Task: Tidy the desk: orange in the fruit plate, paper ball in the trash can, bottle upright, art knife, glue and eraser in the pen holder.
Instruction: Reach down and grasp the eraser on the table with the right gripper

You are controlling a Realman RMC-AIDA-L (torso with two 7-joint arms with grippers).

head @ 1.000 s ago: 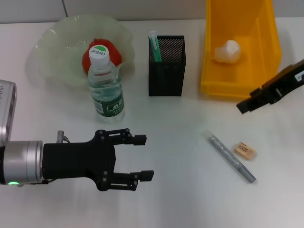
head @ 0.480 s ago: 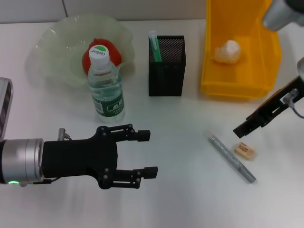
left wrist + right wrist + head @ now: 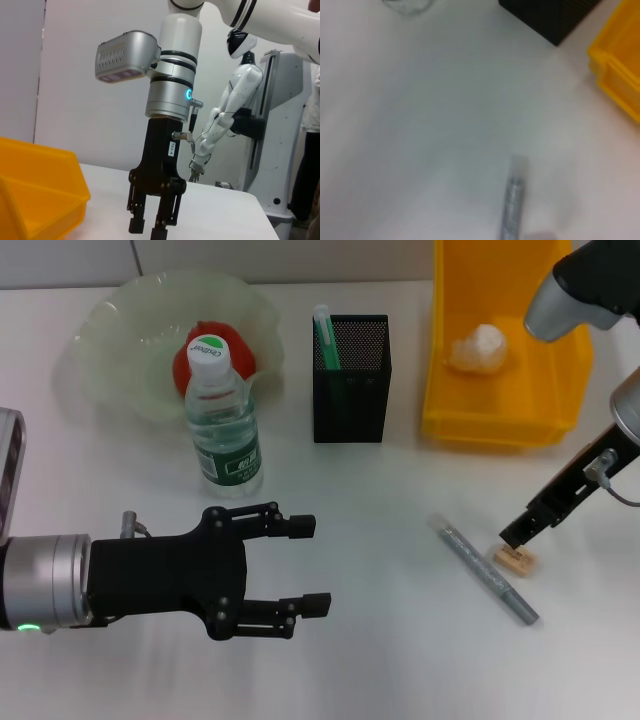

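The orange (image 3: 190,358) lies in the pale green fruit plate (image 3: 120,330), behind the upright bottle (image 3: 222,425). A paper ball (image 3: 478,348) rests in the yellow trash can (image 3: 555,390). The black mesh pen holder (image 3: 350,390) holds a green glue stick (image 3: 323,335). On the table to the right lie the grey art knife (image 3: 485,571) and the tan eraser (image 3: 516,559). My right gripper (image 3: 520,532) points down just above the eraser; in the left wrist view the right gripper (image 3: 150,227) has its fingers slightly apart. My left gripper (image 3: 308,565) hovers open over bare table at the front left.
The right wrist view shows the art knife (image 3: 512,205), a corner of the pen holder (image 3: 545,17) and the yellow trash can's edge (image 3: 620,80). Bare table lies between the bottle and the art knife.
My right gripper has come down and toward the front, from beside the trash can to right over the eraser. The left gripper has hardly moved.
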